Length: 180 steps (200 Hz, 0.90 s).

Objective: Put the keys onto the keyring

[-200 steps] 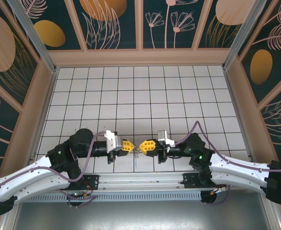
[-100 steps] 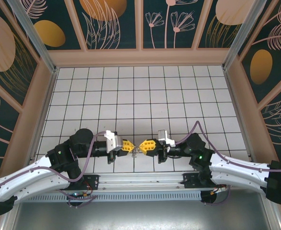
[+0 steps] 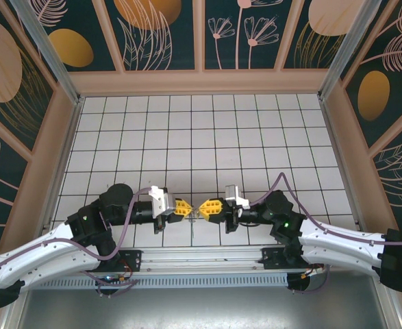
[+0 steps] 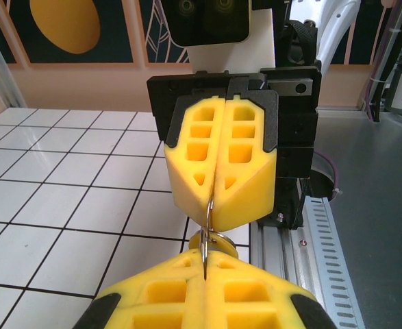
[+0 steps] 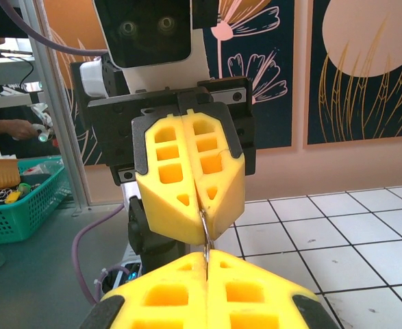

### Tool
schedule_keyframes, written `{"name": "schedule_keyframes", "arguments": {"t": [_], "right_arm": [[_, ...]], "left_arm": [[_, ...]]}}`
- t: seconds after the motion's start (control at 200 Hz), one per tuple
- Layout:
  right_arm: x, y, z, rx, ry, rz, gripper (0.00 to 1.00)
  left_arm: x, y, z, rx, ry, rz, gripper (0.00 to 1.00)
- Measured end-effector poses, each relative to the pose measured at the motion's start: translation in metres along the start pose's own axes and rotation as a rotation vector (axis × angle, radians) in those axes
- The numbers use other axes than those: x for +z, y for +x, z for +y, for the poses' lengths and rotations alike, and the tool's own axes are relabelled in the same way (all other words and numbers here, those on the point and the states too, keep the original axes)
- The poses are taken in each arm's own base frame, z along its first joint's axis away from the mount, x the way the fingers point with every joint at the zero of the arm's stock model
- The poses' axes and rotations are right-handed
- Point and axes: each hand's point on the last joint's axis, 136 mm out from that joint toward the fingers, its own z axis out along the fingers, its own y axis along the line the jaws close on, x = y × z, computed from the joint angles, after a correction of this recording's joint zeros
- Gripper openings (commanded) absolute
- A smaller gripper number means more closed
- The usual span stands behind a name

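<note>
— White tile with dark grid lines covers the table (image 3: 207, 130). What surrounds it?

— Walls (image 3: 161, 34) on three sides: dark teal panels with gold discs and pale line-drawn flowers, set in peach-coloured frames. Aluminium posts (image 3: 40, 41) slant up at the far corners. A grey slotted rail (image 3: 201, 262) runs along the near edge, and the arm bases sit on it.

— Gripper positions?

— Both are raised well above the front tile rows, facing each other tip to tip. The left gripper (image 3: 190, 208) points right and the right gripper (image 3: 201, 208) points left. Their yellow fingers nearly meet.

— Jaws?

— Left: pressed together and clamped on the keyring (image 4: 207, 226). Right: also together, pinching the same loop from the opposite side. In both wrist views the thin wire runs edge-on out of one seam and into the other.

— Where does that put the ring?

— It is held clear of the tile, in the narrow gap between the two tips, just ahead of the rail.

— Anything on it?

— The left wrist view shows a small brass-gold piece (image 4: 218, 240) just behind the wire, touching or nearly so. I cannot tell whether it is threaded on. From above, the gap is too small to resolve.

— Beyond the table?

— The right wrist view shows a green basket (image 5: 16, 205) of odds and ends on a grey bench beside the cell.
</note>
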Motion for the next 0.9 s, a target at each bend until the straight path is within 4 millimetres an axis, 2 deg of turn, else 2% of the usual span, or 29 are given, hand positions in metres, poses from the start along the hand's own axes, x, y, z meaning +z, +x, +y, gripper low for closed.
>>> {"name": "schedule_keyframes", "arguments": {"t": [0.901], "right_arm": [[-0.0014, 0.0017, 0.0000, 0.007, 0.003, 0.001, 0.00]], "left_arm": [[0.0025, 0.0013, 0.0020, -0.001, -0.006, 0.010, 0.00]]}}
